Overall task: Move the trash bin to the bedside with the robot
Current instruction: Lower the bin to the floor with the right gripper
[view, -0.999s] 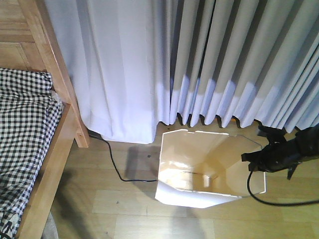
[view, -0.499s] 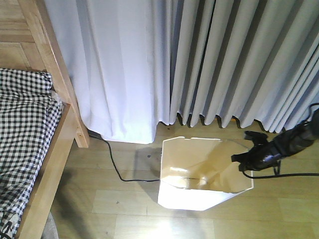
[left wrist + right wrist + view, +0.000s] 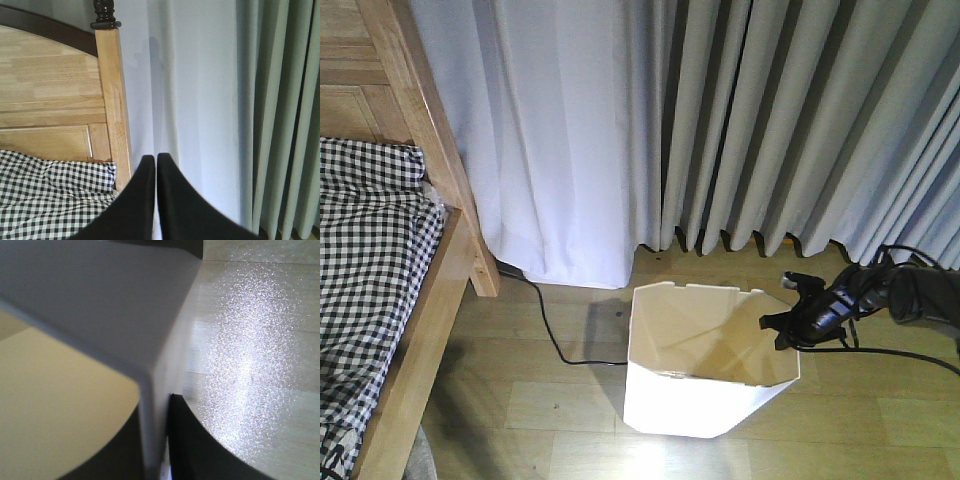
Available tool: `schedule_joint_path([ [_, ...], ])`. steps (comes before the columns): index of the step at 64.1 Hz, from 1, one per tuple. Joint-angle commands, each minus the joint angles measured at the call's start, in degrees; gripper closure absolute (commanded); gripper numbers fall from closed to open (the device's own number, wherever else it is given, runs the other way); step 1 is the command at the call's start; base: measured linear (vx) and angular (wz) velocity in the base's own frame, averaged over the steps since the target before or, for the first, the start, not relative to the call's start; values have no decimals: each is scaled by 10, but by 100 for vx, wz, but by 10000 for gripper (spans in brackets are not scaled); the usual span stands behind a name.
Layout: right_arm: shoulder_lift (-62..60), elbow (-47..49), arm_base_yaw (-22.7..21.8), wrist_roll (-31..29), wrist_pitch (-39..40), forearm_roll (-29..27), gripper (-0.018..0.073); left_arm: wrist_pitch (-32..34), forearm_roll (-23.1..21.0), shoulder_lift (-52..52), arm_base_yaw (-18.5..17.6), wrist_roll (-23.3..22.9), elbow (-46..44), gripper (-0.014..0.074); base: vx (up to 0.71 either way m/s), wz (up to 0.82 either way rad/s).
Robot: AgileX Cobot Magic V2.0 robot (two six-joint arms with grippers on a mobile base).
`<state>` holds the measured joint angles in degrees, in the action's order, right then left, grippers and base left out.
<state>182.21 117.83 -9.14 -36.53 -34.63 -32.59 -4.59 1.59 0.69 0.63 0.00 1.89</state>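
The white trash bin (image 3: pixel 695 400) stands on the wooden floor in front of the curtains, right of the bed, its cream inside showing. My right gripper (image 3: pixel 778 328) is shut on the bin's right rim. In the right wrist view the bin wall (image 3: pixel 150 390) runs between the two black fingers (image 3: pixel 192 450), one inside and one outside. The bedside is the light wooden bed frame (image 3: pixel 432 290) with its black-and-white checked cover (image 3: pixel 370 250) at the left. My left gripper (image 3: pixel 152 159) is shut on nothing, held in the air facing the bedpost (image 3: pixel 112 100) and the checked cover (image 3: pixel 50 200).
White and grey curtains (image 3: pixel 740 120) hang to the floor behind the bin. A loose black cable (image 3: pixel 548 335) lies on the floor between the bed frame and the bin. Black cables (image 3: pixel 900 350) trail from the right arm over the floor at the right.
The right gripper has lowered the trash bin and moved it a little left, toward the bed. The arm has swung left and lower with it.
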Motion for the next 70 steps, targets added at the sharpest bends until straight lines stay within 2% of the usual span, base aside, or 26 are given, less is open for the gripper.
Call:
schedule_joint_path([
  [1, -32, 39, 4, 29, -60, -17, 547, 43, -5, 9, -4, -8, 7, 603, 0, 0],
  [13, -6, 59, 5, 38, -59, -4, 538, 43, -5, 9, -4, -8, 7, 603, 0, 0],
  [23, 3, 61, 5, 38, -53, -4, 496, 43, -5, 9, -4, -8, 7, 603, 0, 0],
  [41, 5, 61, 5, 38, -50, -2, 314, 43, -5, 9, -4, -8, 7, 603, 0, 0],
  [55, 1, 61, 4, 49, -51, 37, 152, 43, -5, 9, -4, -8, 7, 603, 0, 0],
  [61, 1, 61, 4, 49, -49, 52, 119, 43, -5, 9, -4, -8, 7, 603, 0, 0],
  [70, 1, 60, 4, 42, -45, 66, 118, 43, -5, 9, -4, -8, 7, 603, 0, 0],
])
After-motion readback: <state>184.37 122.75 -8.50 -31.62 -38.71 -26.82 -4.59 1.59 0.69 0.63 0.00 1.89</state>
